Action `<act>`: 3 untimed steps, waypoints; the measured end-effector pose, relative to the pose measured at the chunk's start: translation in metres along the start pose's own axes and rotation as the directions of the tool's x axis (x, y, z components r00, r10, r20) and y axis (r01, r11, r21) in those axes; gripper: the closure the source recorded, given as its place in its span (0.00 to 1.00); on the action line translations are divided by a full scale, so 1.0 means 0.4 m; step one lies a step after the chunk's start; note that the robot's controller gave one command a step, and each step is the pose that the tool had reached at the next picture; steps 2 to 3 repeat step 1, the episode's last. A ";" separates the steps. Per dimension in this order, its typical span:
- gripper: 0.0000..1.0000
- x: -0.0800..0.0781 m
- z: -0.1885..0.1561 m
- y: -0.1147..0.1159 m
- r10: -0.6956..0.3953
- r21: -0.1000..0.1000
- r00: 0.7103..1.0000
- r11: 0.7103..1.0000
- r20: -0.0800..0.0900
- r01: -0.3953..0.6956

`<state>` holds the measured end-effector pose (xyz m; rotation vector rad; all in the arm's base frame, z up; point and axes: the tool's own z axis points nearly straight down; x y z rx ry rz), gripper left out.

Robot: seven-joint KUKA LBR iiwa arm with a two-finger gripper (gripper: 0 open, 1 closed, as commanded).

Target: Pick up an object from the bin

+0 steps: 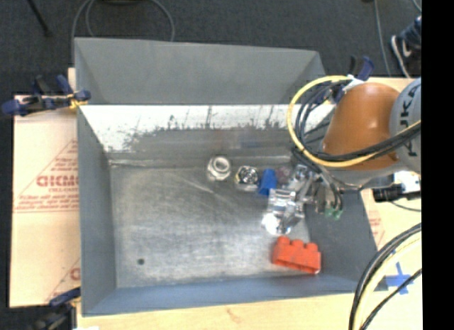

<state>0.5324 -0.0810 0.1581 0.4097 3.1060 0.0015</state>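
We take the red brick [296, 255] as our mark: it lies flat on the floor of the grey bin [142, 215], near the front wall and toward the right-hand end. The gripper [281, 213] hangs just behind this brick, on the side toward the back wall, very close to it, though we cannot say that it touches it. We cannot tell whether the gripper is released or clenched, since its metal parts run together where it ends, and we see nothing that we could safely call held. A small pale patch sits at its tip, just behind the brick's left end; we cannot tell whether it is a loose thing or part of the gripper. Further behind the brick, and a little to its left, lies a small blue block [267, 182], just beside the gripper's upper metalwork. Left of that block, still behind the brick, rests a small shiny round thing [247, 176], and further left again a pale ring [219, 168], the thing furthest from the brick. These three form a short row near the foot of the back wall, each a little apart from the next. The arm comes in behind and to the right of the brick, with its orange cover [362, 119] over the bin's right wall and black and yellow cables [306, 105] looped round it.
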 end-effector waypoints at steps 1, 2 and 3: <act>1.00 -0.006 -0.117 -0.029 -0.022 0.002 1.000 1.000 -0.003 0.022; 1.00 -0.006 -0.117 -0.029 -0.022 0.002 1.000 1.000 -0.003 0.022; 1.00 -0.006 -0.117 -0.029 -0.022 0.002 1.000 1.000 -0.003 0.022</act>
